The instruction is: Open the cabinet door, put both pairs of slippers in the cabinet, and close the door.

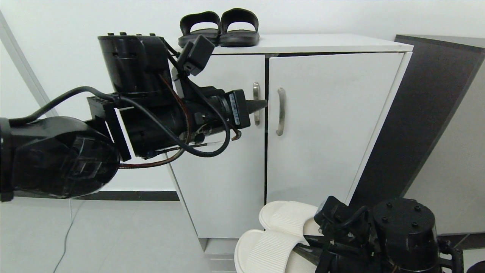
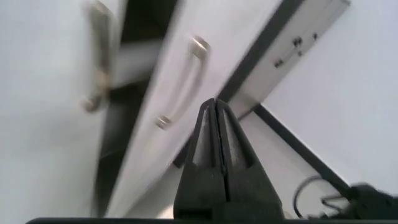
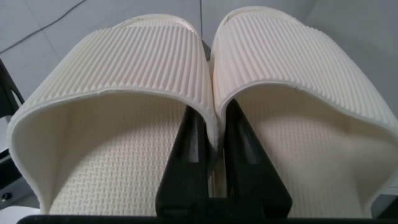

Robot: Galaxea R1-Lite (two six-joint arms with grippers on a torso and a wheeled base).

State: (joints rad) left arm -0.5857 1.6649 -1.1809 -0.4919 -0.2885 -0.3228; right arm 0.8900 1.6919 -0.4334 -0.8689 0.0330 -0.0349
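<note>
Cabinet: we note a white cabinet [image 1: 322, 125] from the centre of the head view out to 3 o'clock, standing on a pale floor [image 1: 125, 235].
Doors: left door [image 1: 219, 182] and right door [image 1: 329, 151] meet at a dark seam at centre; in the head view the right door looks slightly ajar.
Side panel: a dark panel [image 1: 420, 125] leans at 3 o'clock, just beside the cabinet's right side.
White slippers: the white slippers [image 1: 280, 235] hang at 6 o'clock in front of the cabinet's foot, side by side with ribbed straps up.
Black slippers: the black slippers [image 1: 219, 28] sit at 12 o'clock on the cabinet top, above the left door, heels toward us.
Left gripper: the left gripper [image 1: 260, 104] comes in from 9 o'clock to the centre, fingers [image 2: 208, 134] pressed together with nothing between them. Its tip is at the left door's handle; we cannot tell whether it touches.
Right gripper: the right gripper [image 3: 214, 115] is at 6 o'clock, pinching the two touching inner strap walls of the white slippers.
Handles: left handle [image 1: 256, 91] and right handle [image 1: 280, 112] are upright metal bars on either side of the seam.
Cable: a thin cable [image 1: 66, 235] lies on the floor at 8 o'clock.
</note>
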